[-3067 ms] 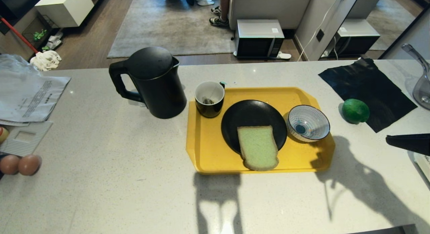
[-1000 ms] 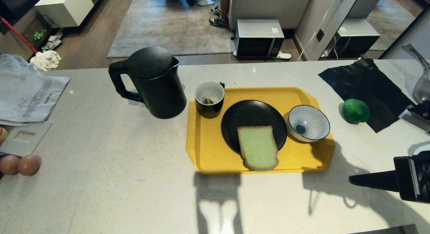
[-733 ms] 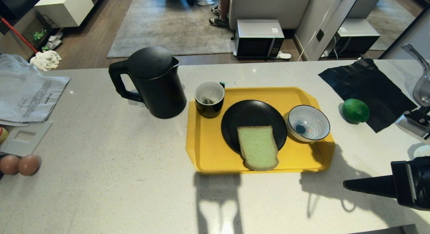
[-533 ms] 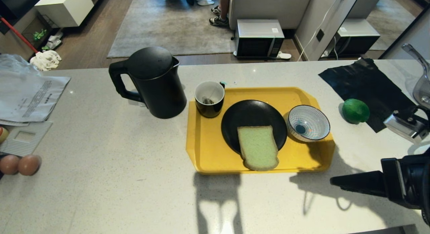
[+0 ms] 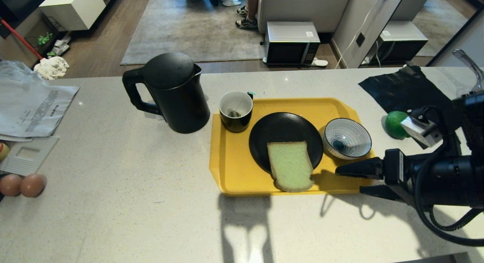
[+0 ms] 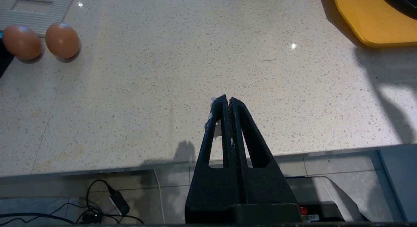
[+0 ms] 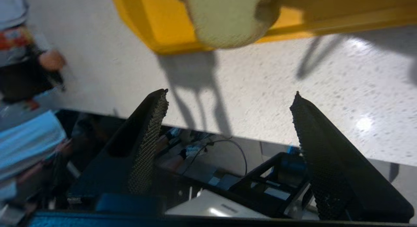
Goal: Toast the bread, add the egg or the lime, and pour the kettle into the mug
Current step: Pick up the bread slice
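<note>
The pale green bread (image 5: pixel 290 165) lies half on a black plate (image 5: pixel 283 127), its near end overhanging onto the yellow tray (image 5: pixel 230 168). My right gripper (image 5: pixel 349 180) hovers open and empty at the tray's near right corner, pointing toward the bread (image 7: pixel 228 18). The black mug (image 5: pixel 236 111) with a teabag stands on the tray's far left corner, and the black kettle (image 5: pixel 170 93) is left of it. The lime (image 5: pixel 393 124) is half hidden behind my right wrist. The eggs are at the counter's left edge. My left gripper (image 6: pixel 228 99) is shut at the counter's near edge.
A blue-striped bowl (image 5: pixel 347 138) stands on the tray's right side. Two plain brown eggs (image 5: pixel 22 184) lie at the counter's left edge beside papers (image 5: pixel 30 108). A black sheet (image 5: pixel 408 91) covers the far right. A microwave (image 5: pixel 290 44) sits on the floor beyond.
My right arm has swung in from the right edge to the tray's near right corner, and its jaws have opened. It now hides part of the lime. Nothing on the counter moved.
</note>
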You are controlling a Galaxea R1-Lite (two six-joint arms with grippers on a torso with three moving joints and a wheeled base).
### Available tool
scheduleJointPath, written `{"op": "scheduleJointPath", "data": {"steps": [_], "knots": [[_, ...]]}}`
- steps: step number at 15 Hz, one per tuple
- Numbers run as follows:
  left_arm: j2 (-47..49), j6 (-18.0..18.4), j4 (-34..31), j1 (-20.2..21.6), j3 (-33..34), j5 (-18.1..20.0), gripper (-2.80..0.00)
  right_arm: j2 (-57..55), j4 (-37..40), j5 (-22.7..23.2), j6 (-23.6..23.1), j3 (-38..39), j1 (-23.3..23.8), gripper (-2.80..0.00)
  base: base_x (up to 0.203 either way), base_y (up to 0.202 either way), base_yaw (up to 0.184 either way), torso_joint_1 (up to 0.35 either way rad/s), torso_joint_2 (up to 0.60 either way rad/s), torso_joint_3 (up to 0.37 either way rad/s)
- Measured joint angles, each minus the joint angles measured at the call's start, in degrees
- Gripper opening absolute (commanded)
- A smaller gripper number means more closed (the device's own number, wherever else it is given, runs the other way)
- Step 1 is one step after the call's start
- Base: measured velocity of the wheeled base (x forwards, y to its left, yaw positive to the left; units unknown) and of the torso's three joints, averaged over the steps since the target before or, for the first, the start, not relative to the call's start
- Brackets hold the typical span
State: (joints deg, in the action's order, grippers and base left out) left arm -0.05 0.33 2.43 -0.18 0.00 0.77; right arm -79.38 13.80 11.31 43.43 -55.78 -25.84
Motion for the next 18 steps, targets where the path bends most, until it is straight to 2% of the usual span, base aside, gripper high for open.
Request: {"op": "scheduleJointPath", "data": {"steps": [2,3,6,10,18], "knots": [[0.0,0.0,0.0,0.0,0.0,0.0,-2.8,-1.9,1.1,-7.0,1.4,-0.8,-0.5,0.0,0.0,0.0,0.0,0.0,0.0,0.0],[0.0,0.0,0.0,0.0,0.0,0.0,-2.8,-2.5,2.0,-8.8,1.7,-0.6,-0.6,0.0,0.0,0.0,0.0,0.0,0.0,0.0],[0.0,0.0,0.0,0.0,0.0,0.0,-2.8,-2.9,2.4,-8.6,2.2,0.3,-0.7,0.0,0.0,0.0,0.0,0.0,0.0,0.0],[0.0,0.0,0.0,0.0,0.0,0.0,-2.8,-2.9,1.5,-3.2,1.6,-0.5,-0.7,0.0,0.0,0.0,0.0,0.0,0.0,0.0],[0.0,0.0,0.0,0.0,0.0,0.0,-2.8,-5.8,1.2,-4.2,0.0,-2.1,-4.0,0.0,0.0,0.0,0.0,0.0,0.0,0.0]]}}
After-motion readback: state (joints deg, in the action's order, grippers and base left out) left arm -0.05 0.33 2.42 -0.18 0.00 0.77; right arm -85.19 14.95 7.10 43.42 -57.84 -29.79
